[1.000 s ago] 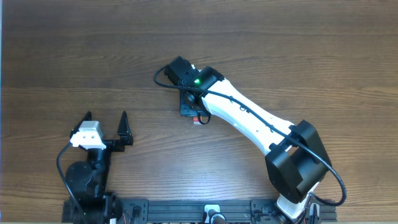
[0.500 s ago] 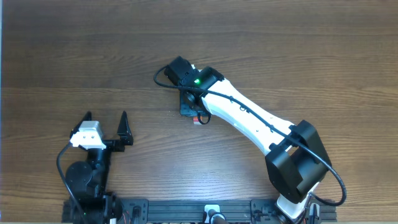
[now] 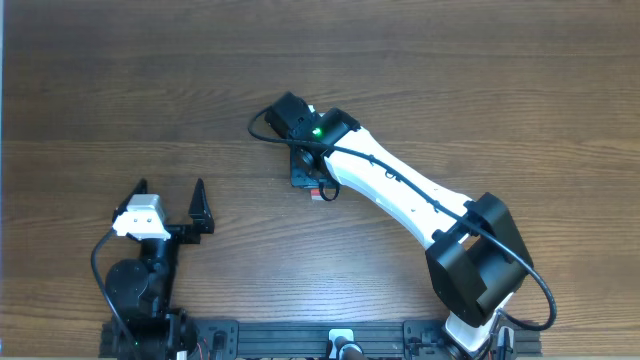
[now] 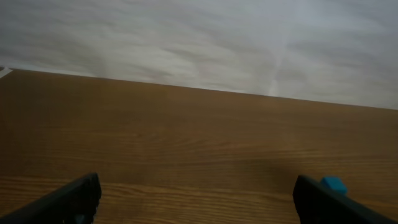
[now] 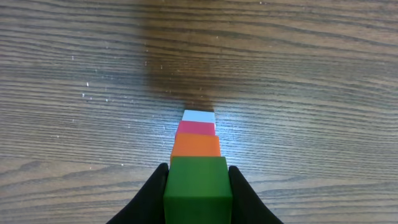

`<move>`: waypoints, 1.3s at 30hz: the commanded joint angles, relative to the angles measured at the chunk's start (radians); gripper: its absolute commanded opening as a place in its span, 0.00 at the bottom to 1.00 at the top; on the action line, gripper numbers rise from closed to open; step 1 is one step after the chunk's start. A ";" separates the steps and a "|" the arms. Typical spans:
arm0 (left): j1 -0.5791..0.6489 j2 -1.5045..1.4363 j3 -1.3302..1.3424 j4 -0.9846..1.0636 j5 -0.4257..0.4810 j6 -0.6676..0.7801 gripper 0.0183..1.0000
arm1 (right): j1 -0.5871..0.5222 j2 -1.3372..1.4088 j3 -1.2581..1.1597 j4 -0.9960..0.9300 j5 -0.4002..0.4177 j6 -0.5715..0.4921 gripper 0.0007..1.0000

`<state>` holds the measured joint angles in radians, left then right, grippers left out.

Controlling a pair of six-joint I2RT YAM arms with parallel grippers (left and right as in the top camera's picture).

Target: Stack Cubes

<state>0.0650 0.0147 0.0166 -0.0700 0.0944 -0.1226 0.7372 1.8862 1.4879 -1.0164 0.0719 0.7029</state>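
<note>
In the right wrist view a stack of cubes stands on the wooden table (image 5: 74, 74). A white cube (image 5: 198, 116) is lowest, then a pink cube (image 5: 196, 128), then an orange cube (image 5: 195, 146), with a green cube (image 5: 198, 190) on top. My right gripper (image 5: 198, 174) is shut on the green cube, one black finger against each side. From above, the right gripper (image 3: 305, 172) covers the stack near the table's middle, and a bit of the pink cube (image 3: 316, 194) peeks out. My left gripper (image 3: 170, 194) stands open near its base with nothing in it.
The right arm (image 3: 400, 195) slants from the bottom right toward the centre. Bare wood table (image 3: 480, 80) lies all around the stack. The left wrist view looks across the table (image 4: 186, 143) to a pale wall (image 4: 199, 43).
</note>
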 commanded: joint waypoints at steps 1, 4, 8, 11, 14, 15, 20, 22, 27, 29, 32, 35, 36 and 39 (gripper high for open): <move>0.005 -0.008 -0.010 0.003 0.006 0.018 1.00 | -0.005 0.014 -0.005 0.003 0.024 0.007 0.02; 0.005 -0.008 -0.010 0.003 0.006 0.018 1.00 | -0.004 0.014 -0.005 0.003 0.023 0.007 0.02; 0.005 -0.008 -0.010 0.003 0.006 0.018 1.00 | -0.003 0.023 -0.005 0.003 0.023 0.007 0.02; 0.005 -0.008 -0.010 0.003 0.006 0.018 1.00 | -0.001 0.031 -0.005 0.005 0.023 0.007 0.02; 0.005 -0.008 -0.010 0.003 0.006 0.018 1.00 | 0.002 0.039 -0.005 0.008 0.023 0.007 0.03; 0.005 -0.008 -0.010 0.003 0.006 0.018 1.00 | 0.002 0.039 -0.005 0.010 0.023 0.007 0.03; 0.005 -0.008 -0.010 0.003 0.006 0.018 1.00 | 0.002 0.039 -0.005 0.011 0.023 0.007 0.06; 0.005 -0.008 -0.010 0.003 0.006 0.018 1.00 | 0.003 0.039 -0.005 0.012 0.023 0.007 0.09; 0.005 -0.008 -0.010 0.003 0.006 0.018 1.00 | 0.003 0.039 -0.005 0.011 0.022 0.007 0.17; 0.005 -0.008 -0.010 0.003 0.006 0.018 1.00 | 0.002 0.039 -0.005 0.012 0.015 0.006 0.33; 0.005 -0.008 -0.010 0.003 0.006 0.018 1.00 | 0.002 0.039 -0.005 0.012 0.011 0.006 0.41; 0.005 -0.008 -0.010 0.003 0.006 0.018 1.00 | 0.002 0.039 -0.005 0.011 0.011 0.006 0.47; 0.005 -0.008 -0.010 0.003 0.006 0.018 1.00 | 0.002 0.039 -0.005 0.011 0.011 0.006 0.49; 0.005 -0.008 -0.010 0.003 0.006 0.018 1.00 | 0.002 0.039 -0.005 0.011 0.003 0.006 0.66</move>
<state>0.0650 0.0147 0.0166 -0.0700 0.0944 -0.1226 0.7376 1.9152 1.4879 -1.0080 0.0772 0.7059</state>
